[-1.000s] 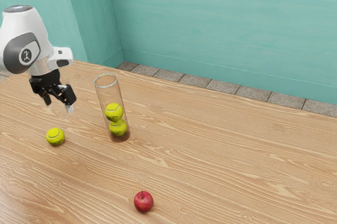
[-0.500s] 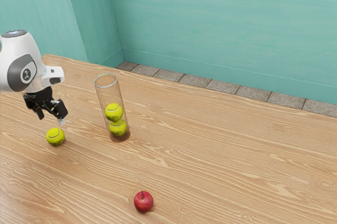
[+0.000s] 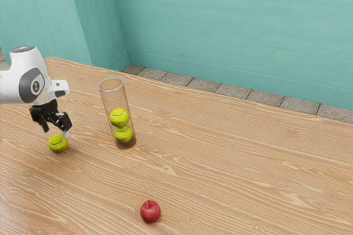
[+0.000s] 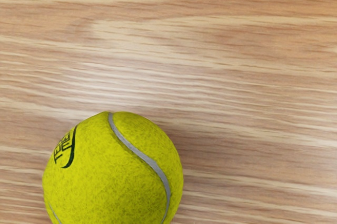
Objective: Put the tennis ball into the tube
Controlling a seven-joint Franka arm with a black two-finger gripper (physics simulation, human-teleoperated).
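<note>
My gripper (image 3: pixel 56 132) is low over the table with its two fingers apart, open, just above the loose tennis ball (image 3: pixel 58 143). One fingertip hangs close to the ball's upper edge, on the side toward the tube; I cannot tell if it touches. In the wrist view the yellow-green ball (image 4: pixel 113 174) lies large and near, with a grey seam and dark lettering. The clear tube (image 3: pixel 112 97) stands upright on the table, with one tennis ball (image 3: pixel 119 117) resting on another ball (image 3: pixel 123 134) inside it.
A red apple-like fruit (image 3: pixel 150 211) lies toward the exterior view's bottom, well apart from the tube. The wooden table (image 3: pixel 237 158) ends along its far edge near grey floor tiles and a teal wall.
My hand has come down from above to just over the loose ball, with its fingers still apart. The loose ball, the tube and the red fruit have stayed where they were.
</note>
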